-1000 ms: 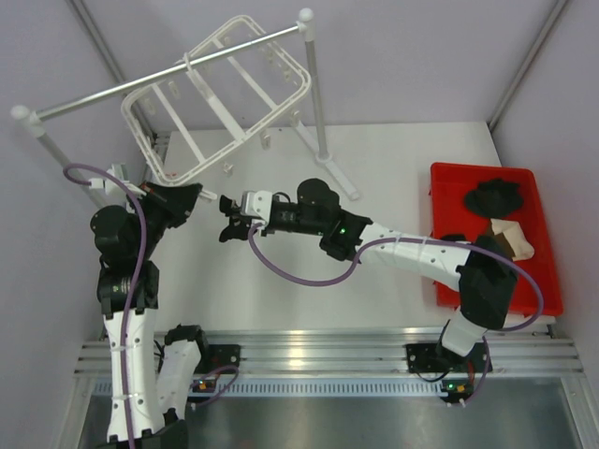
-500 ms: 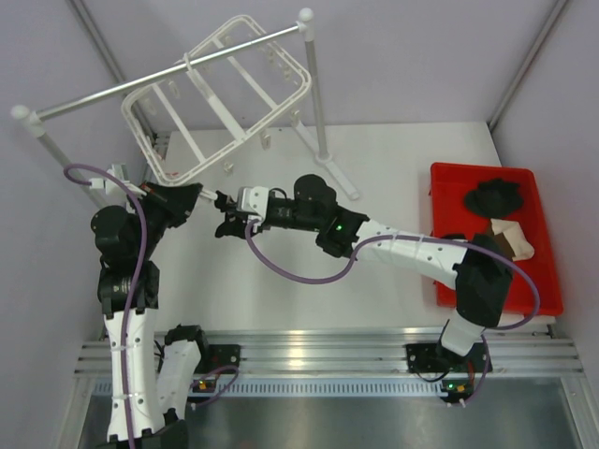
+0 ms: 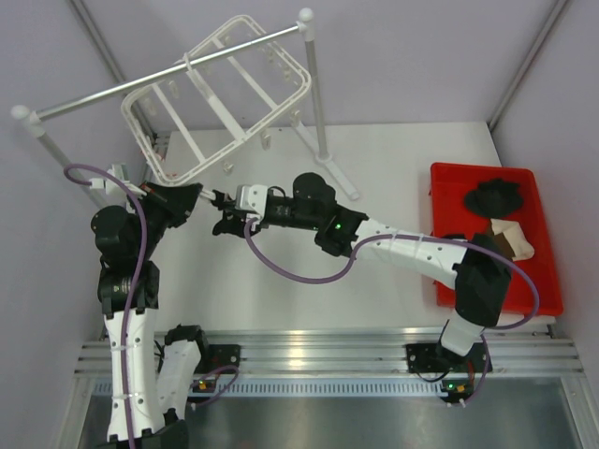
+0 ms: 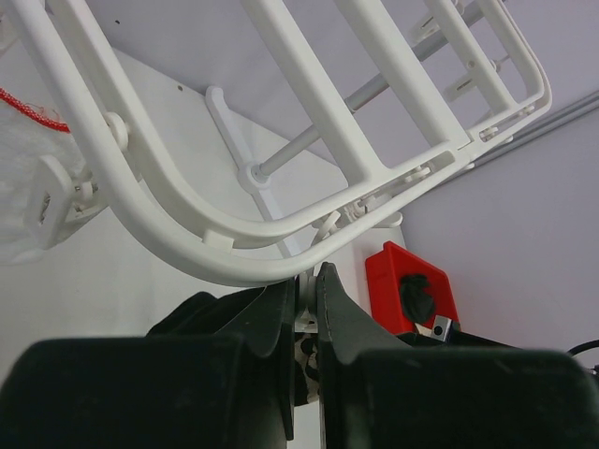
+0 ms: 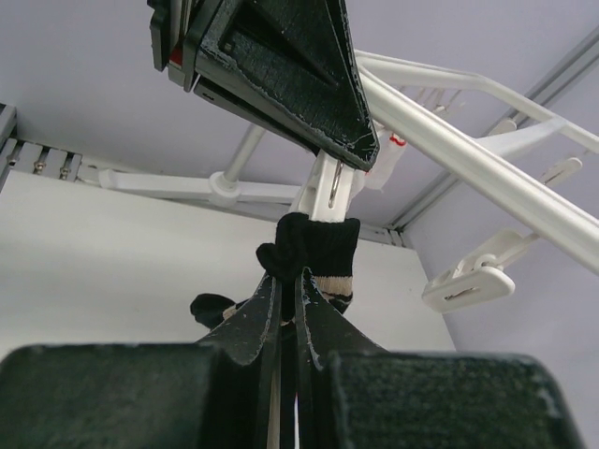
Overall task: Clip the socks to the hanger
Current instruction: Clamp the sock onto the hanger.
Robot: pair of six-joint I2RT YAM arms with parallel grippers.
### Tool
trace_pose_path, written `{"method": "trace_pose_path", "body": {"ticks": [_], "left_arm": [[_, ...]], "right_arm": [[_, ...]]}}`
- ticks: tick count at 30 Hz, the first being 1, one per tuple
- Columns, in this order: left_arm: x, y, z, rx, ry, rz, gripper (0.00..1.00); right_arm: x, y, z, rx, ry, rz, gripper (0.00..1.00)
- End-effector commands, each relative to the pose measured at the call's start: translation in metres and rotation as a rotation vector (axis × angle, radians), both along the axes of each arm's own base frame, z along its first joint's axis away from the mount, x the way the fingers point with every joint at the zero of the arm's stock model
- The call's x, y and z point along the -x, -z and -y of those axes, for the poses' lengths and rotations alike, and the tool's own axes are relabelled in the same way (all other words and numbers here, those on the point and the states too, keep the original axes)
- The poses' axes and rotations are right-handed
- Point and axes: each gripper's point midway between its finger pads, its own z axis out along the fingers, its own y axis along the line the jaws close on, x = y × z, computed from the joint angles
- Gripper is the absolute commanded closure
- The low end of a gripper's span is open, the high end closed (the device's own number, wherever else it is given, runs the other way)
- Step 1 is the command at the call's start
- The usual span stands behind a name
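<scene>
Red bin [image 3: 449, 192] holds socks [image 3: 493, 196] and beige item [image 3: 513, 238]

Sock [image 5: 314, 245] btm behind R hand [image 5: 288, 279]

The top external camera looks down from high above and behind the arm bases, far enough to show the whole tabletop [image 3: 393, 159], the hanger [image 3: 141, 140] and the red bin [image 3: 547, 271]. Each wrist camera sits close behind its fingers and faces roughly level: the one at the left end effector [image 4: 307, 285] sees the hanger's underside, the one at the right end effector [image 5: 288, 290] sees the sock [image 5: 314, 248] and the clip [image 5: 328, 192]. All three share the hanger's near edge.
</scene>
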Motion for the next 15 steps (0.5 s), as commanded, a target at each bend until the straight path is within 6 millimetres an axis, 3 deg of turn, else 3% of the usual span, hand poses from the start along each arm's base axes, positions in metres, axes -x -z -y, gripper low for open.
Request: {"method": "trace_pose_path", "body": {"ticks": [1,13,15], "left_arm": [[0.007,0.007,0.011,-0.008,0.070,-0.017,1.00],[0.006,0.008,0.011,-0.009,0.073,-0.025,1.00],[0.006,0.008,0.011,-0.016,0.069,-0.026,0.92]], "right_arm": [[0.015,-0.033,-0.011,-0.074,-0.046,0.035,1.00],[0.019,-0.041,-0.021,-0.092,-0.059,0.037,1.00],[0.017,-0.044,-0.019,-0.099,-0.045,0.041,1.00]]}}
